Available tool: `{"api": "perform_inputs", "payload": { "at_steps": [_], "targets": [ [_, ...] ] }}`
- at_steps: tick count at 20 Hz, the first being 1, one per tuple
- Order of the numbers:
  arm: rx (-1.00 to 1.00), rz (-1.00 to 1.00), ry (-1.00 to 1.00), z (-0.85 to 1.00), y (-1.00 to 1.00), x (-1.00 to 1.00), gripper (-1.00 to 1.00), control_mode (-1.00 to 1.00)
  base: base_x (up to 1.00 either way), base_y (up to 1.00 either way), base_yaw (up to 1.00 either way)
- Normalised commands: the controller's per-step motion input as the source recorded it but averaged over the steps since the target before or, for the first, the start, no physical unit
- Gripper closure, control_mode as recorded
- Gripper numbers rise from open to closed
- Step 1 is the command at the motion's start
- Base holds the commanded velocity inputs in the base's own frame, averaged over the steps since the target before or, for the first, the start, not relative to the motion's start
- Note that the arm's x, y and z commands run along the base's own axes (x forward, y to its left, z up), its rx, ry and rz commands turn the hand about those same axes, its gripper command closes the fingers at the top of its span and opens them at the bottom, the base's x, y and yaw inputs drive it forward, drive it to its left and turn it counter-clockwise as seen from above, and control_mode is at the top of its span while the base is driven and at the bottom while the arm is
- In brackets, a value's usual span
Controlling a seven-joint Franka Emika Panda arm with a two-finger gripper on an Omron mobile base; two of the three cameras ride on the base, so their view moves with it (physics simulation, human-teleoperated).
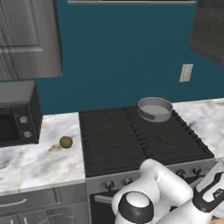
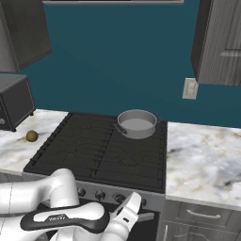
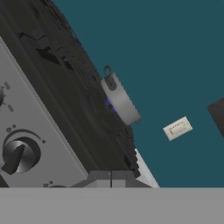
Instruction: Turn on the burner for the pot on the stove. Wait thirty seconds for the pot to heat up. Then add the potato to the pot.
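Already lit, waiting step

Clenched empty, gripper [image 3: 111, 179] low by stove [image 1: 144, 142] front edge, near knob [image 3: 19, 154]. Beyond, potato [image 1: 66, 142] on counter [image 1: 35, 159] left of stove; pot [image 1: 155, 108] at back right corner, blue flame beneath. Next, after wait: open, reach potato.
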Motion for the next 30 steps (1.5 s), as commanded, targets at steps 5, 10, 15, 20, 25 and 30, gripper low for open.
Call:
{"api": "perform_inputs", "payload": {
  "at_steps": [5, 10, 15, 20, 25, 30],
  "targets": [
    [0.0, 0.0, 0.0, 0.0, 0.0, 0.0, 1.0, -1.0, 0.0, 0.0, 0.0],
    [0.0, 0.0, 0.0, 0.0, 0.0, 0.0, 1.0, -1.0, 0.0, 0.0, 0.0],
    [0.0, 0.0, 0.0, 0.0, 0.0, 0.0, 1.0, -1.0, 0.0, 0.0, 0.0],
    [0.0, 0.0, 0.0, 0.0, 0.0, 0.0, 1.0, -1.0, 0.0, 0.0, 0.0],
    [0.0, 0.0, 0.0, 0.0, 0.0, 0.0, 1.0, -1.0, 0.0, 0.0, 0.0],
    [0.0, 0.0, 0.0, 0.0, 0.0, 0.0, 1.0, -1.0, 0.0, 0.0, 0.0]
  ]
}}
